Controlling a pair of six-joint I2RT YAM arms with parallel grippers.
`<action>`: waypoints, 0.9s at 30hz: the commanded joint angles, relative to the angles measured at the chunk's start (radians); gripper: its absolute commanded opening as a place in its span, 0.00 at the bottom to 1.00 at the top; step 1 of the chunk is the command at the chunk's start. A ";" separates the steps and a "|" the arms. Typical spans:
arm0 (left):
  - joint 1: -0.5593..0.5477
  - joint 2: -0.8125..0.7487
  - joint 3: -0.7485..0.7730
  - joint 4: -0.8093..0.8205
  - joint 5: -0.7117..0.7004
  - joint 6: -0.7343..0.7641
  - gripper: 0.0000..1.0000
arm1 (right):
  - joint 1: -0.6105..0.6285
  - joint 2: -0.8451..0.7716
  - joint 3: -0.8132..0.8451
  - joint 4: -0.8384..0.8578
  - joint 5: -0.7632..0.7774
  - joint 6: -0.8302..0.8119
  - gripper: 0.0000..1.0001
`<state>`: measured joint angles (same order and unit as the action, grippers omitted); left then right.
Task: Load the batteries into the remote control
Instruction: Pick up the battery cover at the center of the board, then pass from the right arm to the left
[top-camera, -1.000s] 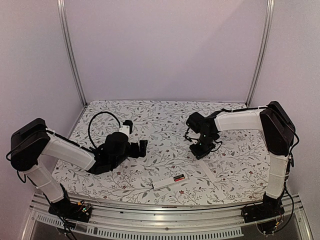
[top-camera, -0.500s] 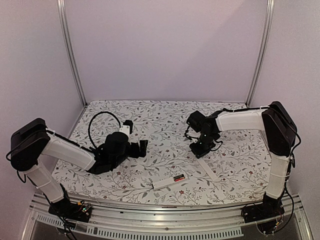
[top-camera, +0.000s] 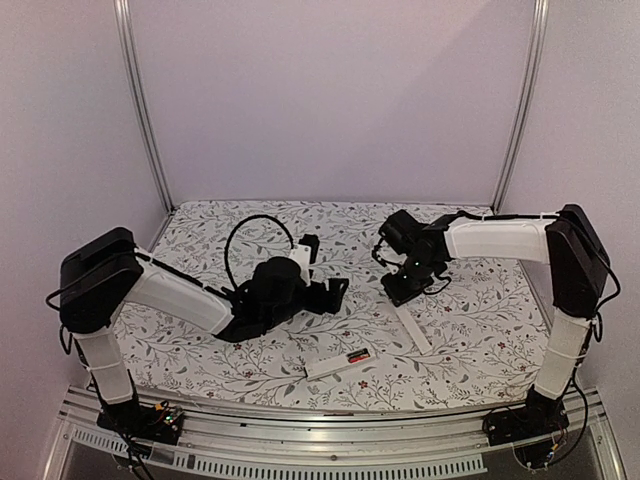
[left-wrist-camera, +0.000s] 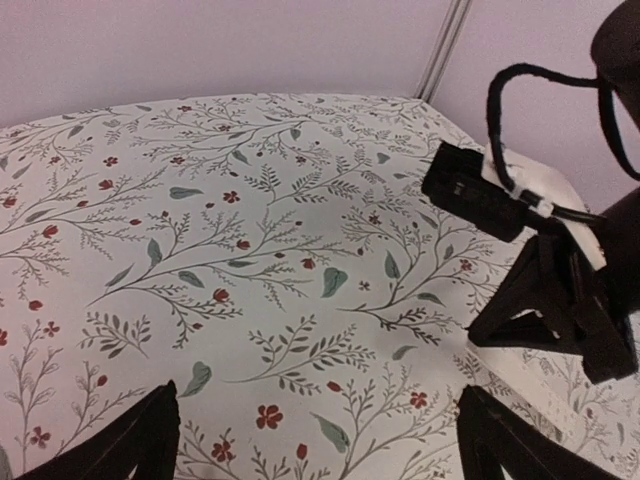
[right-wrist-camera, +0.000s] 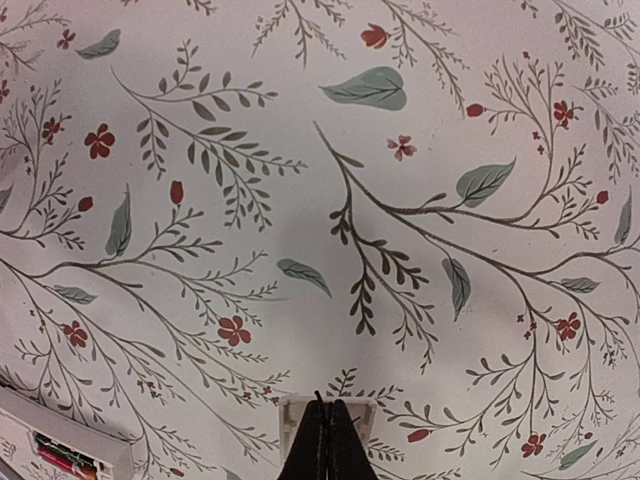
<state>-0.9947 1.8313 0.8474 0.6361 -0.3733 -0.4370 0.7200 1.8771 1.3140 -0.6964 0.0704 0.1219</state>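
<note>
Listing the floral-print counter (top-camera: 480, 300) and its contents.

- **Remote:** The slim white rectangular remote control (top-camera: 330, 367) lies near the front edge between the arms, and neither arm touches it.
- **Batteries:** Its open bay shows the small red and dark cylindrical batteries (top-camera: 357, 357). Both appear seated, though they are too small to be sure.
- **Cover:** A thin flat white cover strip (top-camera: 412, 328) is apart from the remote.
- **Right gripper** (top-camera: 402, 293)**:** The fingers are closed on the strip's far end, holding it.
- **Left gripper** (top-camera: 335, 291)**:** The fingers are spread wide, holding nothing.
- **Progress:** Loading looks done, and the cover is not yet fitted.
</note>
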 joint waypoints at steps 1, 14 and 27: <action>-0.030 0.097 0.071 0.082 0.118 0.011 0.97 | 0.006 -0.097 -0.020 0.050 0.035 0.038 0.00; -0.040 0.220 0.196 0.250 0.328 -0.016 1.00 | 0.002 -0.235 0.012 0.144 0.076 0.078 0.00; -0.040 0.305 0.352 0.192 0.366 -0.043 1.00 | 0.012 -0.291 0.069 0.181 0.050 0.071 0.00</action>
<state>-1.0241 2.0968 1.1454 0.8505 -0.0292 -0.4709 0.7200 1.6146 1.3556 -0.5297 0.1257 0.1860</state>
